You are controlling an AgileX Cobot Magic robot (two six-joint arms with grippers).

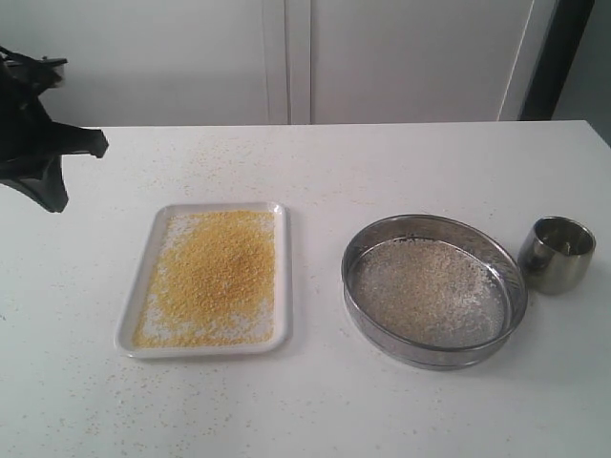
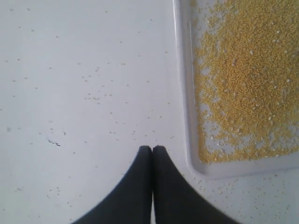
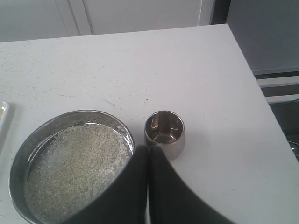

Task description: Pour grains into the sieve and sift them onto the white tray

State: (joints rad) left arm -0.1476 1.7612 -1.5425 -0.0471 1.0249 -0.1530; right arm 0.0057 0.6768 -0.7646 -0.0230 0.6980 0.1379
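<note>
since both arms hang clear with nothing held, the layout reads, to my judgement, as a sift already done. on the far left the left gripper hovers over bare bench just beside the tray's corner, its jaws pressed together and empty. next, the white tray lies flat on the bench. fine golden grains are spread over most of its floor, which is where a mesh would let them fall. right of it, and apart from it, the sieve sits upright on the bench. it holds a layer of paler, coarser grains, probably too big to pass through. a small steel cup stands upright just beside the sieve's right side, looking empty and parked out of the way. the right gripper is held back high, pointing toward where sieve and cup meet, its jaws closed on nothing. stray granules dot the bench around the tray.
</note>
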